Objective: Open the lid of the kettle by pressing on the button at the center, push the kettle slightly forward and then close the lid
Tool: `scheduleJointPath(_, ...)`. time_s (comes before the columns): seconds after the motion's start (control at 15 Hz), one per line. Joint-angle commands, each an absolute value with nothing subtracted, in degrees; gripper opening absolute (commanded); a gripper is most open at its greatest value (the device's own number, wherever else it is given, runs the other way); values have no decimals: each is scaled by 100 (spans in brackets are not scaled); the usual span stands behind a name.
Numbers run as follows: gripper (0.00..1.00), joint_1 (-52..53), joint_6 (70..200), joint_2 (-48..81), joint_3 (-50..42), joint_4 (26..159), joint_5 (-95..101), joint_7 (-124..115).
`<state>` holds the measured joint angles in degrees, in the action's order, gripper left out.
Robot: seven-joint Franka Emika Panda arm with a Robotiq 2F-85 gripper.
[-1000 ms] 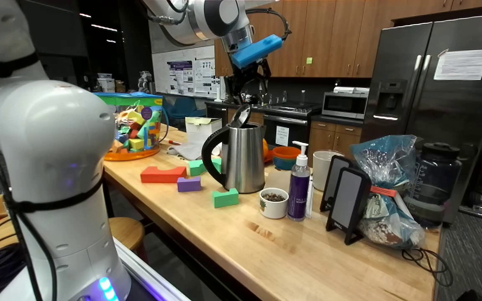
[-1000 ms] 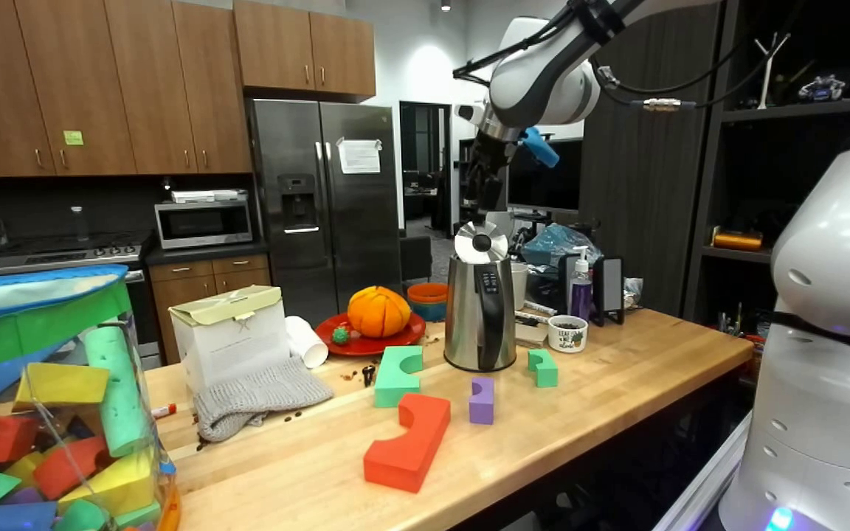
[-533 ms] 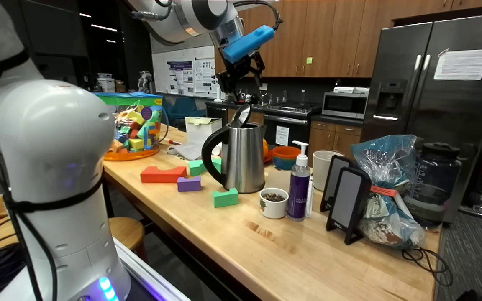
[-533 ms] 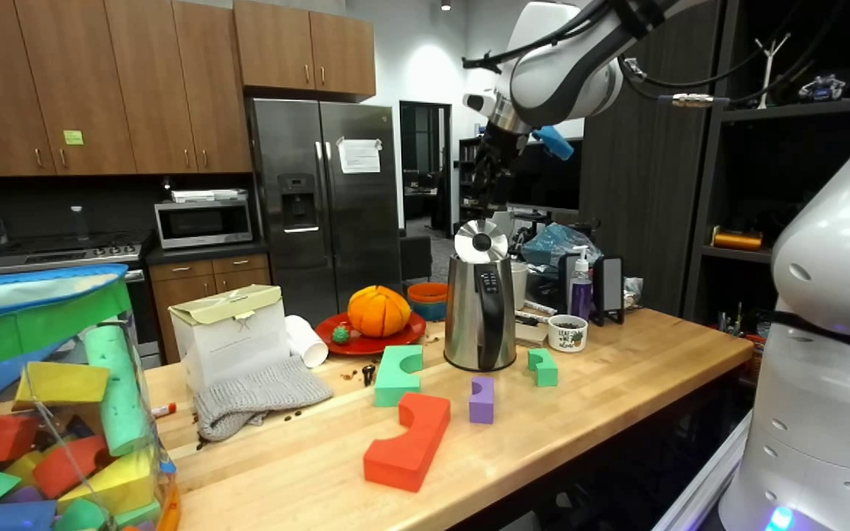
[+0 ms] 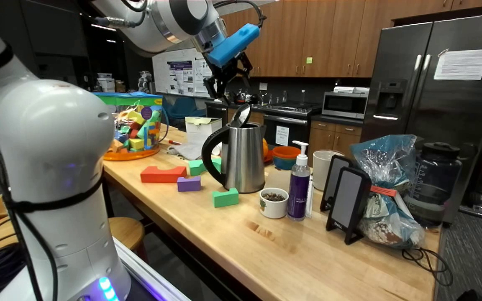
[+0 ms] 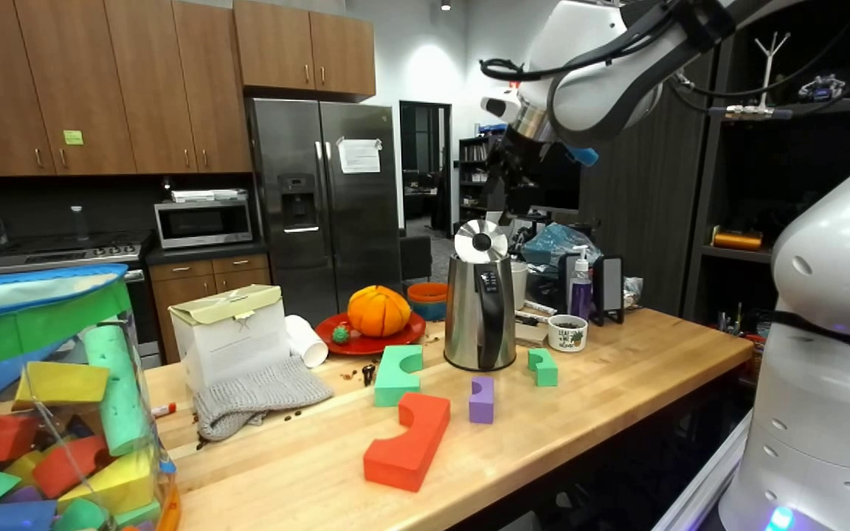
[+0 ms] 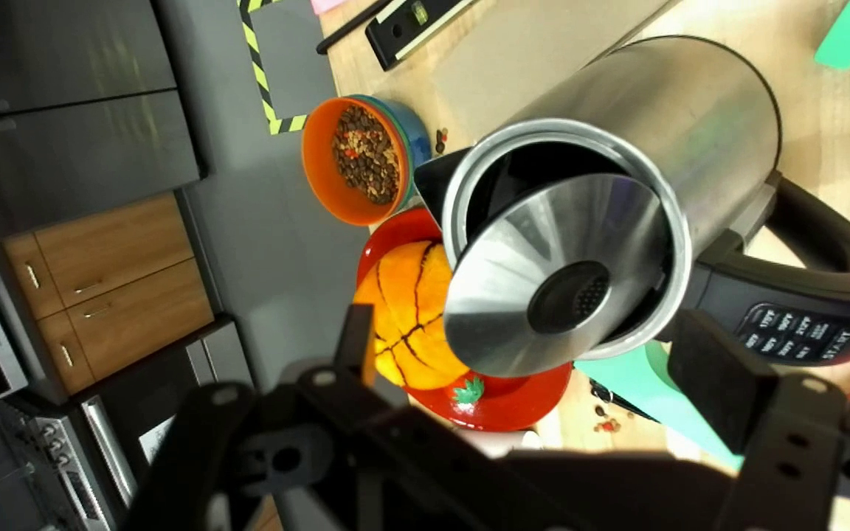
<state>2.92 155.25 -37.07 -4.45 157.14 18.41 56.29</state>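
Observation:
The stainless-steel kettle [image 5: 245, 163] stands upright on the wooden table, also seen in an exterior view [image 6: 462, 324] and the wrist view [image 7: 698, 110]. Its lid [image 5: 241, 116] is open, tilted up at the handle side; the shiny top with a dark centre shows in an exterior view [image 6: 499, 243] and in the wrist view [image 7: 502, 295]. The black handle [image 5: 210, 154] is on the kettle's side. My gripper [image 5: 237, 92] is above the lid, apart from it, also in an exterior view [image 6: 508, 200]. In the wrist view its fingers [image 7: 532, 335] are wide apart and empty.
Green [image 5: 225, 198], purple [image 5: 189, 184] and red [image 5: 163, 174] blocks lie near the kettle. A small cup [image 5: 273, 205] and a pump bottle [image 5: 298, 188] stand beside it. A red plate [image 6: 395, 343] with an orange pumpkin [image 6: 378, 311] and stacked bowls [image 6: 427, 293] are behind.
My gripper and arm have moved back toward the robot's base side, above the kettle. The kettle and its open lid have not visibly moved.

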Motion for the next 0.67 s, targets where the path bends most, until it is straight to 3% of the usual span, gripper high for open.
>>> scheduleJointPath(0.0,100,175,15839,-4287,-381,16304,2191,5612)
scheduleJointPath(0.6,100,128,16209,-4000,-245,15970,2531,5595)
